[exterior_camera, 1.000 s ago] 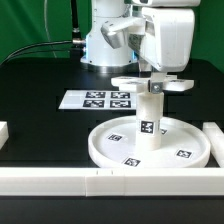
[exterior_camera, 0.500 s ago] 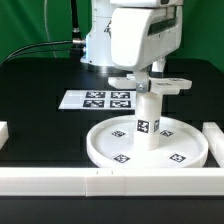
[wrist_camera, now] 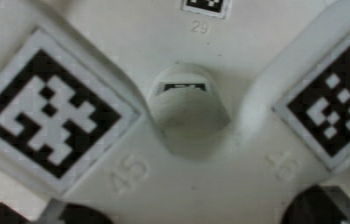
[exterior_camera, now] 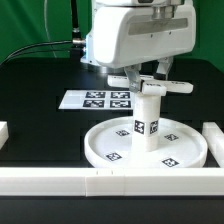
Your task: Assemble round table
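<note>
Round disc [exterior_camera: 185, 150] on black table [exterior_camera: 40, 125] behind front rail [exterior_camera: 60, 180], short cylinder [exterior_camera: 147, 125] upright in its centre, cross-shaped piece [exterior_camera: 165, 88] on top, gripper [exterior_camera: 148, 78] directly over it, fingers visible below housing, closed on an arm of the piece, wrist view cropped to tagged white surface.

The white disc [exterior_camera: 100, 140], the white cylinder [exterior_camera: 147, 120] on it and the white cross-shaped piece [exterior_camera: 165, 87] above it are all bearing black-and-white square tags. Around the disc the bench [exterior_camera: 40, 70] is showing black, with a tagged white sheet behind the disc and white rails at the front and sides.
</note>
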`<state>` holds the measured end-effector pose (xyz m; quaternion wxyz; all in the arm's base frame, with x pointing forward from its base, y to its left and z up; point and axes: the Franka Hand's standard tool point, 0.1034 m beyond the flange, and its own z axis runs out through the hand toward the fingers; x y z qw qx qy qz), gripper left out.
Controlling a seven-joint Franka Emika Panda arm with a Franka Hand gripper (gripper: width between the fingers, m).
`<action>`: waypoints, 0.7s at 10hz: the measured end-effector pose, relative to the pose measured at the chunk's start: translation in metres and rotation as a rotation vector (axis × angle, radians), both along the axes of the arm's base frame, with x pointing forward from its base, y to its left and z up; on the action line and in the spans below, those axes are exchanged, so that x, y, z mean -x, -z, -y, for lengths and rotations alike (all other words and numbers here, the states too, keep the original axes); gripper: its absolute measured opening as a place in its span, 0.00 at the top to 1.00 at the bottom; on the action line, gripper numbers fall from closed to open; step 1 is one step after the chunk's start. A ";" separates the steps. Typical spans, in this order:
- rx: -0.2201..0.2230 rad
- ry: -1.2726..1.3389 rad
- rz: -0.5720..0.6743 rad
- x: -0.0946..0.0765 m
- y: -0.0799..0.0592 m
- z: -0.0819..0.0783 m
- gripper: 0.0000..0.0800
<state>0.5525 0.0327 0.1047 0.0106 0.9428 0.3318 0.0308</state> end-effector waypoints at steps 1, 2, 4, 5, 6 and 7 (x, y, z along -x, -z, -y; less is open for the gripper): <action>-0.021 0.097 -0.006 0.001 0.000 0.003 0.44; -0.054 0.232 -0.019 0.001 0.000 0.005 0.44; -0.121 0.437 -0.096 0.005 0.000 0.005 0.44; -0.134 0.483 -0.097 0.004 0.000 0.005 0.44; -0.136 0.571 -0.101 0.004 0.000 0.004 0.44; -0.137 0.631 -0.104 0.004 0.000 0.004 0.44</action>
